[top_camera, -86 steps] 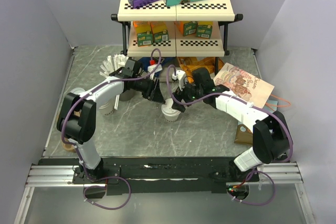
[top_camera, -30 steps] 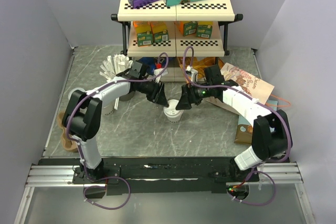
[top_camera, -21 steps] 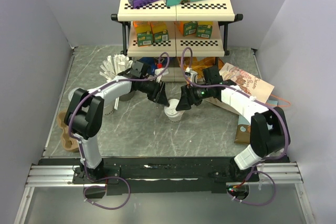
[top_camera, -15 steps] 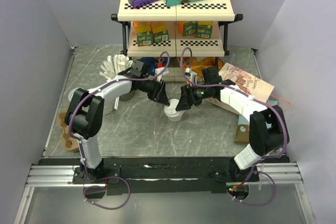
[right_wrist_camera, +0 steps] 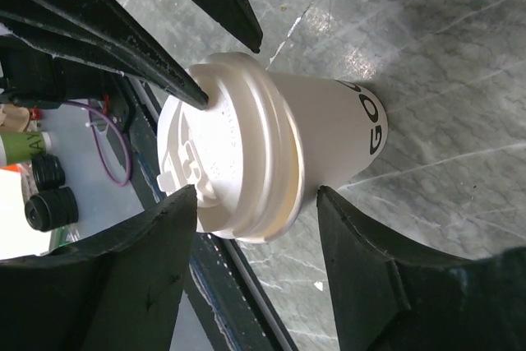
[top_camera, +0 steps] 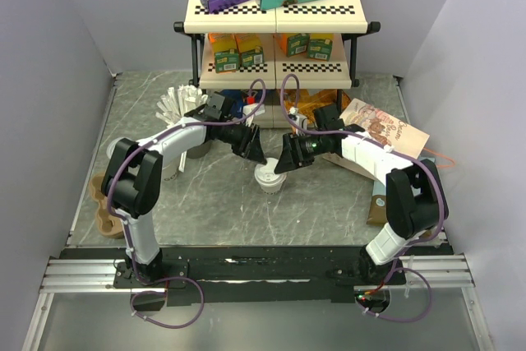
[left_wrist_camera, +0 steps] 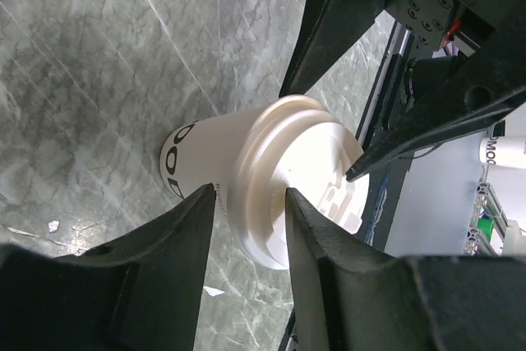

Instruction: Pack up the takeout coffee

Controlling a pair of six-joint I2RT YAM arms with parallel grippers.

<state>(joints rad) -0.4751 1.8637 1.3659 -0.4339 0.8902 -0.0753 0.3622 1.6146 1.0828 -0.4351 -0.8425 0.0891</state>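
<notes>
The takeout coffee (top_camera: 269,178) is a white paper cup with dark print, standing on the marble table with a white lid (left_wrist_camera: 296,170) on it. In the top view my left gripper (top_camera: 256,156) reaches its upper left edge and my right gripper (top_camera: 284,162) its upper right edge. The left wrist view shows the left gripper (left_wrist_camera: 251,195) partly open astride the lid's rim, one finger beside the cup wall (left_wrist_camera: 197,154) and the other over the lid top. My right gripper (right_wrist_camera: 255,195) is open around the lid (right_wrist_camera: 222,137) and upper cup (right_wrist_camera: 329,129), with gaps on both sides.
A two-tier shelf (top_camera: 275,14) with boxes stands at the back. A dark grey cup of white sticks (top_camera: 177,104) is at back left, and a cardboard carrier (top_camera: 103,207) lies at the left edge. A printed paper bag (top_camera: 382,133) lies at the right.
My right gripper has stayed close to the cup and its jaws have narrowed around the lid. The left gripper has crept slightly closer to the cup. The cup has stayed put.
</notes>
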